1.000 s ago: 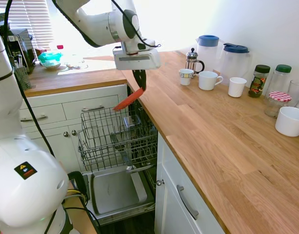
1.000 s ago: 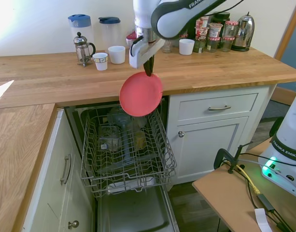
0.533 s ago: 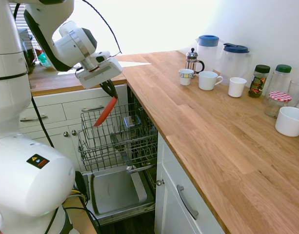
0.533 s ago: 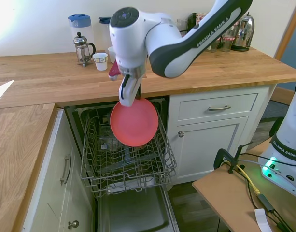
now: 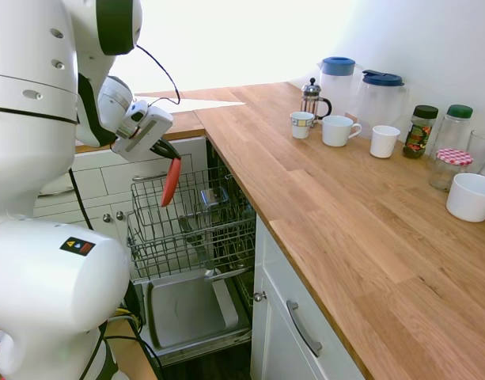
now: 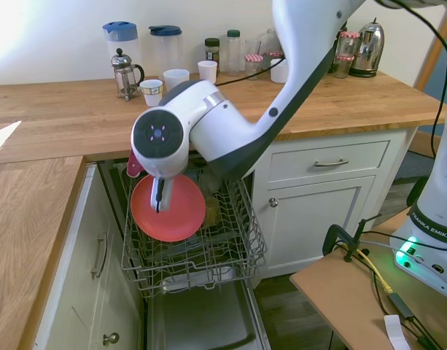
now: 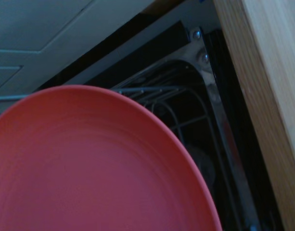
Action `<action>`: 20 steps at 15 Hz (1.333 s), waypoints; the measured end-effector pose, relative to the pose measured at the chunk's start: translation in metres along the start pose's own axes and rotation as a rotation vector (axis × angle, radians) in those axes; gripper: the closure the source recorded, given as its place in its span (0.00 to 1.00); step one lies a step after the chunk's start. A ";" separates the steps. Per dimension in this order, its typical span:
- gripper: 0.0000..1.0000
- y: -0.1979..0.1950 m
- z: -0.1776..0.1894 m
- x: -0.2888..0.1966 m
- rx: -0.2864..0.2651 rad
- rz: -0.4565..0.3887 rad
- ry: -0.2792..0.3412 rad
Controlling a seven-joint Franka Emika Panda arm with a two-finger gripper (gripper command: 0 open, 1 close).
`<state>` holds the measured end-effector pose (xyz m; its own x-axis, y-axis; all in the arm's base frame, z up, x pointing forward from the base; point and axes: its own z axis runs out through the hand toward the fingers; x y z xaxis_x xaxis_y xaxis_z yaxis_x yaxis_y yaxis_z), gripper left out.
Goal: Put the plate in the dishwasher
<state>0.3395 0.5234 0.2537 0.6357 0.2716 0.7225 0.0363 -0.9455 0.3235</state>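
Fingers (image 6: 160, 198) clamped on the rim of the round coral-red plastic plate (image 6: 172, 213), gripper (image 5: 171, 156) holding it nearly upright, edge-on, over the pulled-out grey wire rack (image 5: 196, 229) of the open under-counter dishwasher (image 6: 208, 321).

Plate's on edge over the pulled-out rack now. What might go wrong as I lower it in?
The plate hangs nearly upright from the gripper, pinched only at its rim, so it might swing or slip on touching wire. It sits near the rack's side wall at the cupboard end; a slight drift could catch the rim on that wall instead of dropping between tines. Items already in the rack could block it; the wrist view shows little beneath.
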 end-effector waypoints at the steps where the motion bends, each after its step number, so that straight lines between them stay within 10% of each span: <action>1: 1.00 -0.002 0.007 -0.004 0.008 -0.003 0.051; 8: 1.00 0.008 0.028 -0.027 0.052 -0.047 0.273; 20: 1.00 0.004 0.043 -0.088 0.074 -0.113 0.278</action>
<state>0.3168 0.4883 0.1648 0.3899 0.4047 0.8272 0.1570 -0.9143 0.3733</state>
